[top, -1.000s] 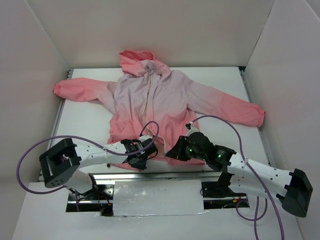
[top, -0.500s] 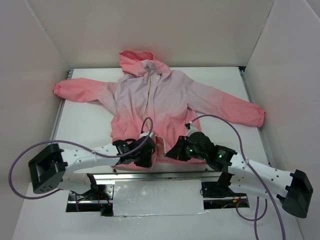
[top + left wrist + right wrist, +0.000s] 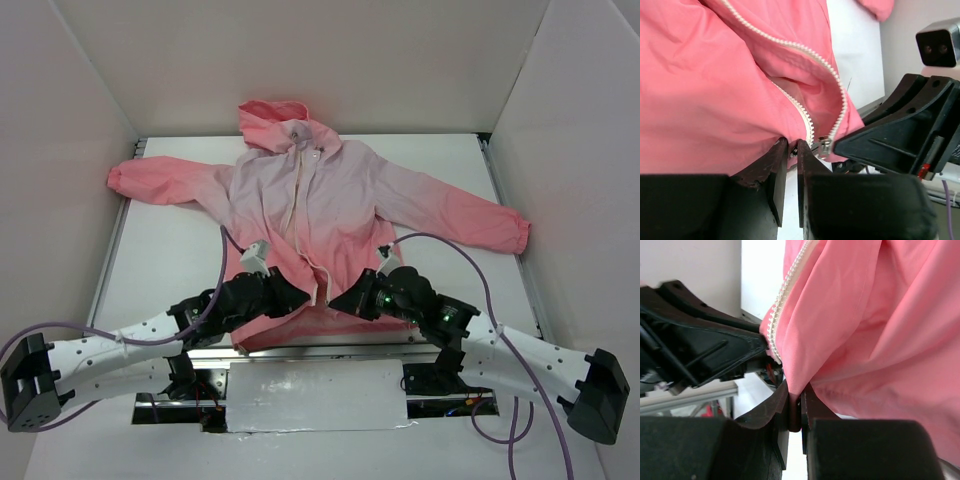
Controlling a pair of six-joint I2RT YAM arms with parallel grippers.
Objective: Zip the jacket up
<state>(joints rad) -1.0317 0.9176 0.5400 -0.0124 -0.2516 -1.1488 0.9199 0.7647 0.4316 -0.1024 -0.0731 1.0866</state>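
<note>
Clamped left pincer [image 3: 791,146] and right pincer [image 3: 796,396] on the jacket [image 3: 345,190] hem. Found zipper [image 3: 805,49] open, nothing zipped yet.

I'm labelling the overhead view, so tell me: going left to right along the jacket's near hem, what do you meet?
Left black two-finger gripper → cream-white zipper of the coral-pink windbreaker jacket → right black two-finger gripper.

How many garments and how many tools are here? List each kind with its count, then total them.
Garments: 1, the jacket
Tools: 2, the left tool and the right tool, each pinching the jacket's bottom edge
Total: 3
</note>
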